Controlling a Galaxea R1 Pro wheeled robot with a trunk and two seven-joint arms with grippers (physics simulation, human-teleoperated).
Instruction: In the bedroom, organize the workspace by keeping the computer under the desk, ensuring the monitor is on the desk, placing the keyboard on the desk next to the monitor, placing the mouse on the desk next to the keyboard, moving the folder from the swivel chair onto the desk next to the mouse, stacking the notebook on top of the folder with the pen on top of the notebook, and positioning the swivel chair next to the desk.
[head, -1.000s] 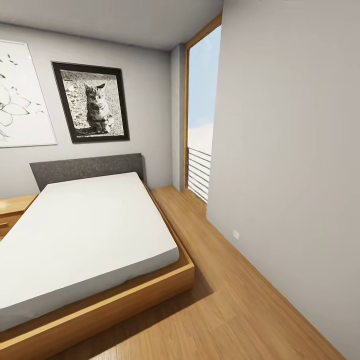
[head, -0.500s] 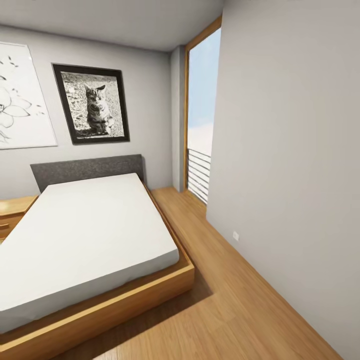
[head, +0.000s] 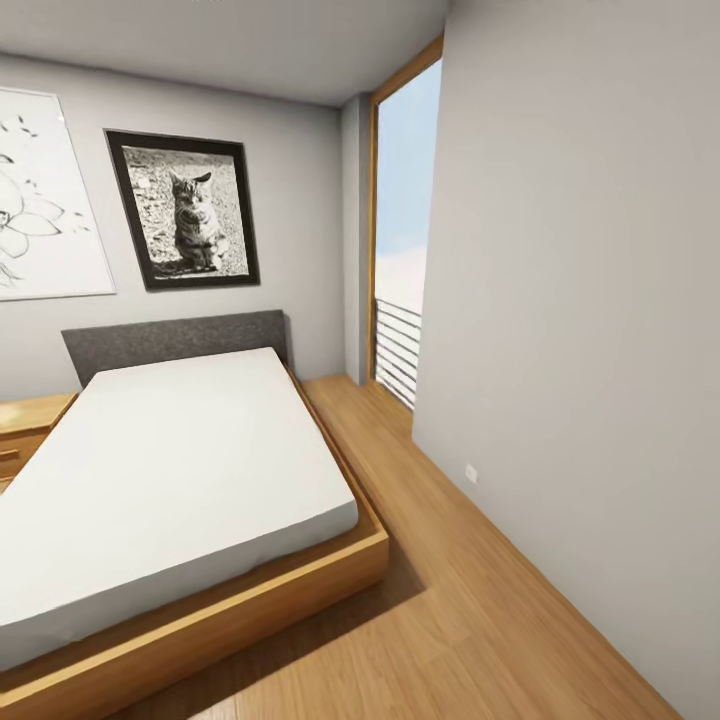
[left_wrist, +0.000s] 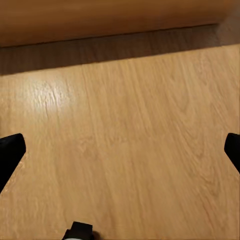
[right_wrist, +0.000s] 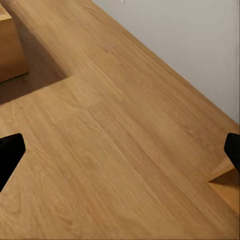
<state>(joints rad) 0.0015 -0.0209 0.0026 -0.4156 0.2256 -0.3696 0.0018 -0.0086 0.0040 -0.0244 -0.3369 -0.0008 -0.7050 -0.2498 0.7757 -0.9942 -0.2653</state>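
1. The bedroom's wood plank floor (head: 470, 610) runs between a low bed (head: 180, 480) and a grey wall (head: 590, 330).
2. Left gripper (left_wrist: 120, 152): fingers spread wide over bare floor, holding nothing.
3. Right gripper (right_wrist: 120, 152): likewise spread and unladen, near the wall.

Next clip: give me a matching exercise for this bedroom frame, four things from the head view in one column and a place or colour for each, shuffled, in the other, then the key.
Things:
1. black-framed cat photograph
2. white flat mattress
3. dark grey padded headboard
4. tall wood-framed window

Descriptions:
A. lies in a light wooden bed frame
B. in the far corner, with horizontal railing bars at its foot
C. hangs on the grey wall above the bed
D. stands against the wall at the bed's far end

Pairs: 1-C, 2-A, 3-D, 4-B
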